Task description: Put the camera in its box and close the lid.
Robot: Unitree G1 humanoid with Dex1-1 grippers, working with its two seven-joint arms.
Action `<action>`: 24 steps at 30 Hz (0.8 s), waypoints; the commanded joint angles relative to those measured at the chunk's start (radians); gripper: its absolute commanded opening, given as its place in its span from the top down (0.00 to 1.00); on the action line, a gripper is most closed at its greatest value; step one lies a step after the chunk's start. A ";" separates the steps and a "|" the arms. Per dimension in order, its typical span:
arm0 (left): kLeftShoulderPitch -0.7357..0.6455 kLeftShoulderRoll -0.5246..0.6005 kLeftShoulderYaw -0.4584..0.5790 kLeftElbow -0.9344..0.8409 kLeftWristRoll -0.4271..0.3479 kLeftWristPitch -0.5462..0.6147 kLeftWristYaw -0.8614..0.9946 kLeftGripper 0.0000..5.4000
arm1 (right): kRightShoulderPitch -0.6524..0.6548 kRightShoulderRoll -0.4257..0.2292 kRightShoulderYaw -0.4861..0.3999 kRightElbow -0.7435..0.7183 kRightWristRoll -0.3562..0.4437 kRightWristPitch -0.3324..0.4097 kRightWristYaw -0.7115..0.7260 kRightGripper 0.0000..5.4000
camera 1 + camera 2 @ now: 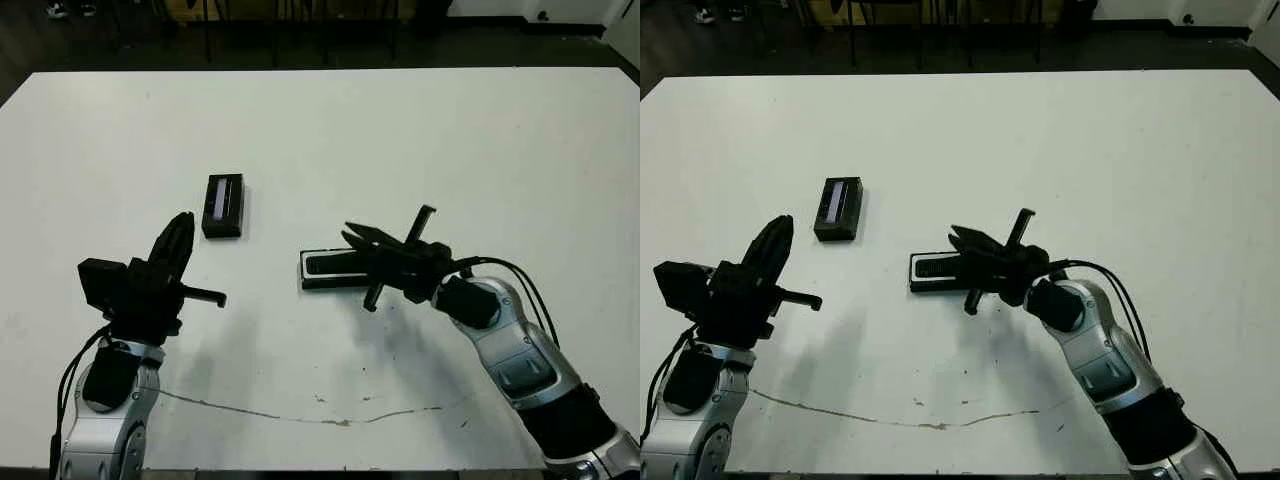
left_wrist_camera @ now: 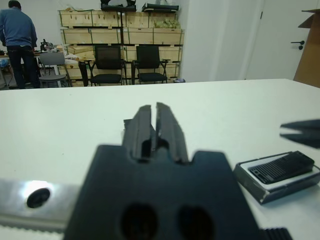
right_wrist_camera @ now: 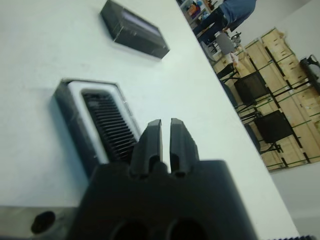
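The camera (image 1: 332, 265), a ribbed black bar, lies inside the box (image 1: 322, 283), a white-lined black tray at the table's middle. It also shows in the right wrist view, the camera (image 3: 111, 127) resting in the box (image 3: 70, 107). The lid (image 1: 222, 206), a black slab with a pale stripe, lies flat to the box's far left, apart from it. My right gripper (image 1: 352, 237) hovers over the box's right end, shut and holding nothing. My left gripper (image 1: 183, 225) is shut and holds nothing, just short of the lid's near end.
The white table (image 1: 420, 140) stretches wide behind and to the right. A thin dark line (image 1: 300, 416) runs along its near edge. Beyond the table stand chairs (image 2: 107, 62), wooden crates and a person in blue (image 2: 18, 35).
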 commanded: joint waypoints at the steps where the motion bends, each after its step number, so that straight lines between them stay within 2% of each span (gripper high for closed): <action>1: 0.006 -0.001 -0.003 0.021 0.004 -0.003 -0.004 1.00 | 0.034 -0.003 0.017 0.042 -0.015 0.006 0.000 1.00; 5: 0.006 -0.002 -0.002 0.030 0.000 -0.015 -0.007 1.00 | 0.058 0.020 0.006 0.112 -0.001 0.055 -0.010 1.00; 9: 0.005 -0.002 0.003 0.032 0.003 -0.027 -0.004 1.00 | 0.072 0.012 -0.004 0.139 0.005 0.099 0.001 1.00; 16: -0.003 0.001 0.006 0.018 0.006 0.000 0.008 1.00 | 0.123 -0.017 -0.053 0.107 0.045 0.071 -0.005 1.00; 18: -0.005 0.002 0.008 0.017 0.007 -0.002 0.010 1.00 | 0.138 -0.024 -0.072 0.073 0.064 0.096 0.010 1.00; 21: -0.006 0.005 0.015 0.019 0.004 -0.003 0.009 1.00 | 0.153 -0.018 -0.114 0.036 0.138 0.168 0.047 1.00; 24: -0.010 0.012 0.026 0.028 0.001 -0.017 0.001 1.00 | 0.156 -0.010 -0.183 0.018 0.294 0.265 0.124 1.00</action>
